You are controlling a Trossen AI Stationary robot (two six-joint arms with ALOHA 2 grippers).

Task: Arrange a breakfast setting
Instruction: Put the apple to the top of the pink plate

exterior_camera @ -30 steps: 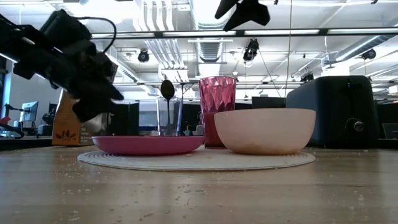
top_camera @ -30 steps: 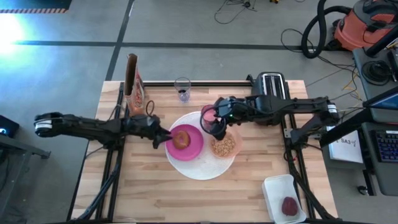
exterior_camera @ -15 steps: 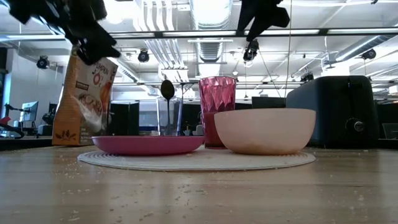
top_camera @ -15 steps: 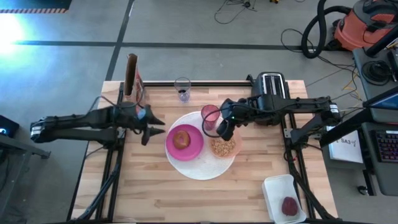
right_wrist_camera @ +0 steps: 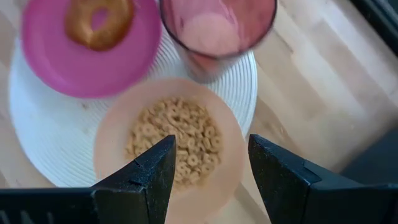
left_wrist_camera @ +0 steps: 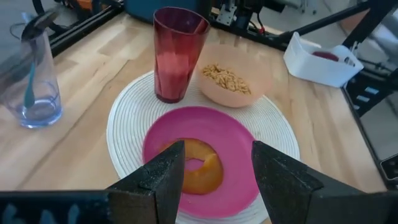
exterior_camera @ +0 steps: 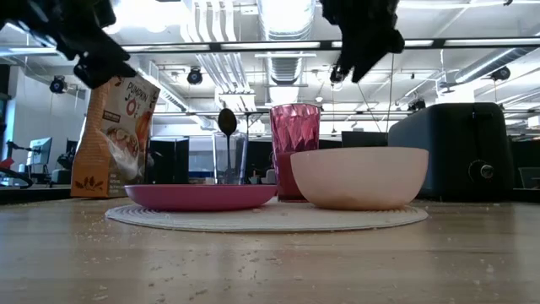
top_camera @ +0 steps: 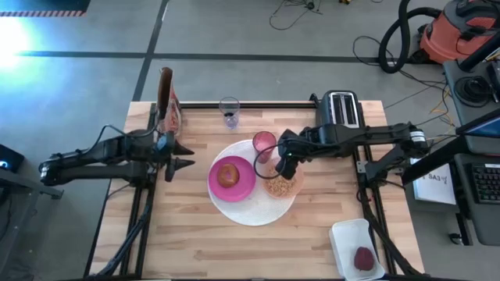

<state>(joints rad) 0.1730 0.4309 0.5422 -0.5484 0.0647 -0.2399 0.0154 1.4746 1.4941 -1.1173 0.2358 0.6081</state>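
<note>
Most of the breakfast setting looks laid: the big white round disc (top_camera: 251, 209) lies mid-table, and on it sit the magenta plate (top_camera: 232, 179) with the round toasted bread (top_camera: 227, 174), the pink tumbler (top_camera: 264, 145) standing upright, and the translucent pink bowl (top_camera: 280, 184) filled with cereal rings. Two pieces appear left to bring in: the blue-handled spoon (left_wrist_camera: 30, 81) stands in a clear glass (top_camera: 229, 112) at the far edge, off the disc, and the small dark-red fruit (top_camera: 364, 258) lies in a white tray (top_camera: 344, 234) at the near right corner, well apart from the setting. The left claw (top_camera: 181, 156) hangs open and empty above the table, beside the plate on its left; the right claw (top_camera: 285, 166) hovers over the bowl, fingers spread, holding nothing. The table (top_camera: 187, 242) is pale wood planking, crumb-dusted in the low view, and also carries a cereal bag (top_camera: 166, 97) and a black toaster (top_camera: 341, 107). Beyond it lie grey concrete floor, cables and a shop vacuum (top_camera: 461, 35); the low view shows an open workshop with ceiling ducts.
</note>
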